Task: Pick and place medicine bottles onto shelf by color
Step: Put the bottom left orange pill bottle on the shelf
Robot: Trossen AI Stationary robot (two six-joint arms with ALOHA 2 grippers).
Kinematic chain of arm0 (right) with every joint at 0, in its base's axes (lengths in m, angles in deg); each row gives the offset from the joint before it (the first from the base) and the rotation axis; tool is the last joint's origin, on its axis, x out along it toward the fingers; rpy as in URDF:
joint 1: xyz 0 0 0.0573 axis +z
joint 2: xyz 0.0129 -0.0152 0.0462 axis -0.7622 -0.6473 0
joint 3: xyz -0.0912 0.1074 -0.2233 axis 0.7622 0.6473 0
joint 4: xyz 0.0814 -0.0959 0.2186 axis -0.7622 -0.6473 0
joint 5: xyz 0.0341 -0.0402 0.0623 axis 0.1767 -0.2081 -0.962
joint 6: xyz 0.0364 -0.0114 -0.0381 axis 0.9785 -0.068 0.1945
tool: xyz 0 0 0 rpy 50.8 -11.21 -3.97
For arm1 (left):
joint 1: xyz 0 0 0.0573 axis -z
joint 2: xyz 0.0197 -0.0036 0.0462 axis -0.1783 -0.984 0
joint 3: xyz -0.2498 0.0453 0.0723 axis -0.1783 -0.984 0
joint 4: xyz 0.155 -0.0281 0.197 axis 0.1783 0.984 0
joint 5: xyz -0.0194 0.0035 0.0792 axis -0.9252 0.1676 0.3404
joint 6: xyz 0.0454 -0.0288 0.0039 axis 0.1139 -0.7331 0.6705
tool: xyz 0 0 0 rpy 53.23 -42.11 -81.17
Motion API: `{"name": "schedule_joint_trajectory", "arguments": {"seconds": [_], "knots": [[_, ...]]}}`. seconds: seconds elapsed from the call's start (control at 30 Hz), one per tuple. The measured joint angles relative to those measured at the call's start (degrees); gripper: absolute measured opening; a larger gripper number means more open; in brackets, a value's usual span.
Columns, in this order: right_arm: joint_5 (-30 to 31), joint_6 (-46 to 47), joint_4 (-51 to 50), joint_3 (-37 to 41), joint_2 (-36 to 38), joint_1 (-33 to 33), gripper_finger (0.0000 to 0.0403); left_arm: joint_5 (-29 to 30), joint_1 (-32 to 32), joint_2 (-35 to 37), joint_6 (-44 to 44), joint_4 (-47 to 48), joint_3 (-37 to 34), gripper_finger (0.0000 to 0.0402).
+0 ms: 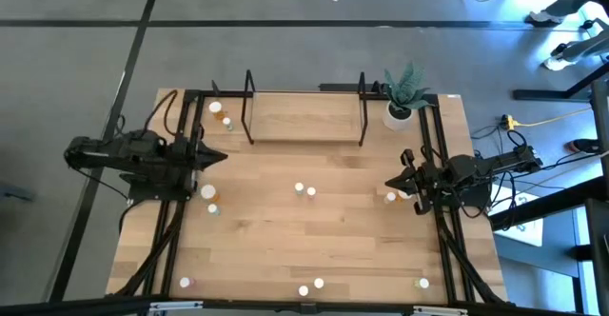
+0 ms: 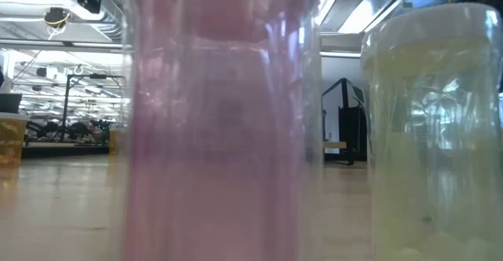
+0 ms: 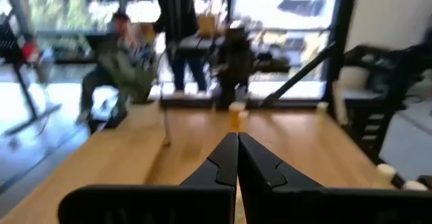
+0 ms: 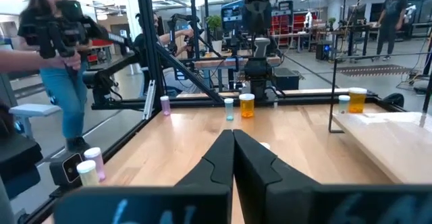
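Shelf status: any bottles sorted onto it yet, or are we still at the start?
Nothing is done: the shelf board is bare. Nothing is in hand either: the left hand and right hand are both shut on nothing at the table's sides. All the medicine bottles are still scattered on the table.

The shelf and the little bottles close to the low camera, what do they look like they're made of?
The shelf: a pale board with visible grain, probably wood with a matt finish, between thin black loops that look like painted metal. The pink bottle and the whitish bottle: see-through tinted walls with glossy reflections, likely clear plastic, though glass cannot be ruled out.
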Motion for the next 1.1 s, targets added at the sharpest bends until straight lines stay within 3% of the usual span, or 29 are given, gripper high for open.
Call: {"name": "schedule_joint_trajectory", "arguments": {"seconds": [0.27, 0.4, 0.5, 0.8, 1.1], "knots": [[2.8, 3.0, -5.4, -4.2, -0.2, 0.0, 0.001, 2.8, 0.0, -20.3, -3.6, 10.9, 14.6, 0.0], [8.6, 4.8, -10.9, -10.2, -1.9, 0.0, 0.001, 5.3, 0.0, -29.4, -10.8, 14.2, 20.1, 0.0], [8.9, 4.5, -16.2, -15.9, -4.5, 0.0, 0.001, 4.8, 0.0, -34.2, -15.0, 16.3, 23.3, 0.0], [9.2, 5.5, -32.1, -35.6, -20.1, 0.0, 0.001, -1.8, 0.0, -43.9, -23.8, 27.4, 28.0, 0.0], [13.5, 9.1, -43.6, -48.5, -37.1, 0.0, 0.001, -8.3, 0.0, -45.2, -38.4, 33.5, 28.1, 0.0]]}}
